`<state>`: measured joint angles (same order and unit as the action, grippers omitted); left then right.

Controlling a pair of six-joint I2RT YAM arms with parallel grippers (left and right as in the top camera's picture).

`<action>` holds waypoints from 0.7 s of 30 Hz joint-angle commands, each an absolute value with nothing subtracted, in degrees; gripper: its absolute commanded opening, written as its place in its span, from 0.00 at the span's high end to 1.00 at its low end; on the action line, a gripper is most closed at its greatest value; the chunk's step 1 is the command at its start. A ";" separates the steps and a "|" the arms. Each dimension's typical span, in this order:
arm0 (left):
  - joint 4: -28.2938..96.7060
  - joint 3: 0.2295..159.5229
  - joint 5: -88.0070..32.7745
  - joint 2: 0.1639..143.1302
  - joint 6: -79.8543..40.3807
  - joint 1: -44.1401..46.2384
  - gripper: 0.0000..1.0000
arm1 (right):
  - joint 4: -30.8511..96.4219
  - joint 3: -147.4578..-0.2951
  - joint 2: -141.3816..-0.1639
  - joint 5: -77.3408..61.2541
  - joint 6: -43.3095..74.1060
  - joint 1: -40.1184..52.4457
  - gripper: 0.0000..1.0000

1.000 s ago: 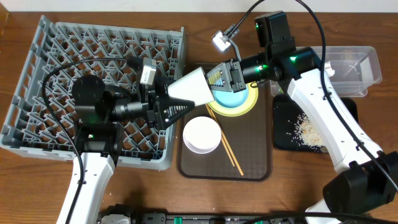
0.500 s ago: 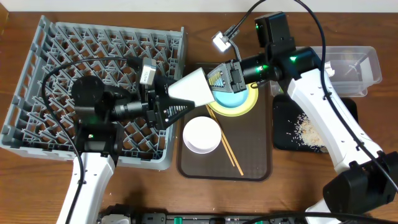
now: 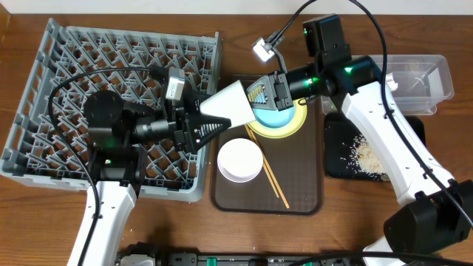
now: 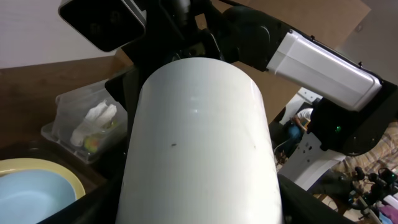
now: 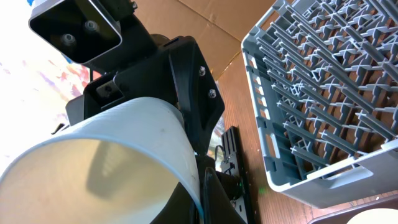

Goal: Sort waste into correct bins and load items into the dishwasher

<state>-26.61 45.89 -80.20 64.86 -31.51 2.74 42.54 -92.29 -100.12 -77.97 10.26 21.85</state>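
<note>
grey rack [image 3: 74, 66] on the left. at its right edge the left gripper [image 3: 209, 113] has wide jaws around the white cup's [image 3: 230, 103] narrow end; cannot tell if they grip. the cup lies sideways in the air beside the brown tray [image 3: 303, 185], with the right gripper [image 3: 257, 96] pinching its rim.

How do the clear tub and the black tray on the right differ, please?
The clear tub is see-through and deep-walled; the black tray is opaque and shallow. The clear tub holds crumpled white paper; the black tray holds rice-like crumbs. Both are rectangular.
</note>
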 commanded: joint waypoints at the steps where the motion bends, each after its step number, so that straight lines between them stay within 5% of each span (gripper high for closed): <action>1: -27.38 46.74 -80.34 64.73 -30.98 3.05 0.31 | 42.63 -92.77 -100.12 -77.43 10.66 22.87 0.99; 7: -27.35 46.74 -80.09 64.73 -30.92 3.03 0.36 | 42.65 -92.77 -100.12 -77.38 10.66 22.90 0.98; 12: -27.27 46.74 -79.92 64.73 -28.47 2.26 0.38 | 44.27 -92.77 -100.12 -71.68 10.66 21.91 0.79; 21: -16.91 46.19 -73.67 64.82 -19.55 -3.22 0.41 | 46.19 -92.77 -100.12 -62.22 9.98 14.09 0.67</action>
<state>-20.21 45.91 -77.60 64.88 -25.85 -2.00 46.57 -92.29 -100.12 -65.71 10.61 16.99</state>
